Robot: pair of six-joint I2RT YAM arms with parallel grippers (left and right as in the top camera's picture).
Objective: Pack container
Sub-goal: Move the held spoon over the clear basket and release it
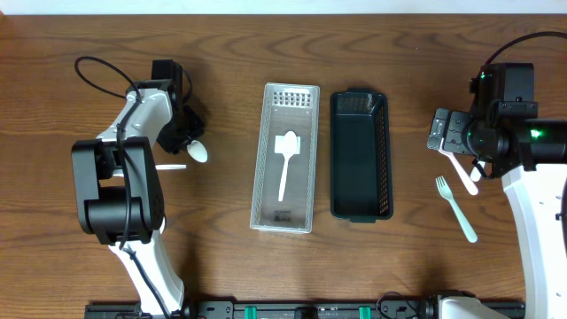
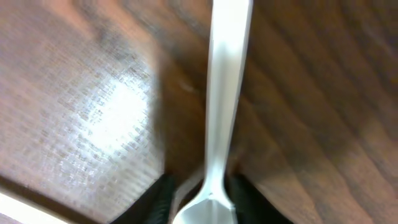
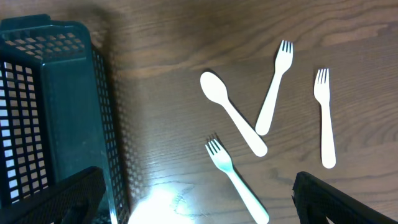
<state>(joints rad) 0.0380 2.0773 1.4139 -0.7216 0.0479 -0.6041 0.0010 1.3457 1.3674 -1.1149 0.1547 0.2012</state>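
A white spoon lies on the table left of the silver tray. My left gripper is down over it. In the left wrist view the black fingers are on both sides of the spoon's neck, with the handle pointing away, and the gripper is still closing on it. Another white spoon lies inside the silver tray. Beside the tray stands the dark green basket. My right gripper stands open above the table, over a white fork.
To the right of the green basket lie a spoon and two more forks. From overhead, one fork lies near the right arm's base.
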